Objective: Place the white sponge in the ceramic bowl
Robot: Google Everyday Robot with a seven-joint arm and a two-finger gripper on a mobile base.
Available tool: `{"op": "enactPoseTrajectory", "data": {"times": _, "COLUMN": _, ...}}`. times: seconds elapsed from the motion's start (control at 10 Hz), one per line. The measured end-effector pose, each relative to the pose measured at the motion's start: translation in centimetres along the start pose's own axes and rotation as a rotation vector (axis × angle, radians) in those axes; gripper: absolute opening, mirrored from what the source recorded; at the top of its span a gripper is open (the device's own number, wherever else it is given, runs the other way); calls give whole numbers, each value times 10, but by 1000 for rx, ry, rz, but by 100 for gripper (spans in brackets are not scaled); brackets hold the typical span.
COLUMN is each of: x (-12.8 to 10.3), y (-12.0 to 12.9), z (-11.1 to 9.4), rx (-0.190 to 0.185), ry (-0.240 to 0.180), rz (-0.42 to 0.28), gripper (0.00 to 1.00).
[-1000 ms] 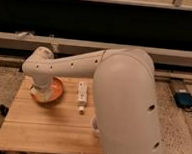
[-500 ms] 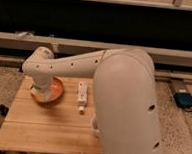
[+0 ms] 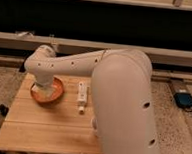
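Note:
The orange-red ceramic bowl (image 3: 52, 94) sits at the back left of the wooden table (image 3: 45, 127). My arm reaches across from the right, and its wrist end hangs straight over the bowl. The gripper (image 3: 42, 89) is held above the bowl, mostly hidden by the arm. A pale patch shows in the bowl under the gripper; I cannot tell if it is the white sponge or part of the gripper.
A long narrow white tube-like object (image 3: 81, 96) lies on the table right of the bowl. My large white arm body (image 3: 126, 114) covers the table's right side. A blue device (image 3: 183, 99) lies on the speckled floor at right. A low ledge runs behind the table.

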Motion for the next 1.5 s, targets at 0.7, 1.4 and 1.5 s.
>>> {"op": "enactPoseTrajectory", "data": {"times": 0.7, "x": -26, "y": -25, "z": 33, "rx": -50, "ry": -3, "rz": -57, "gripper": 15}}
{"op": "enactPoseTrajectory", "data": {"times": 1.4, "x": -25, "y": -28, "z": 39, "rx": -45, "ry": 17, "rz": -57, "gripper": 42}}
{"op": "enactPoseTrajectory", "data": {"times": 1.5, "x": -25, "y": -28, "z": 39, "rx": -45, "ry": 17, "rz": -57, "gripper": 42}}
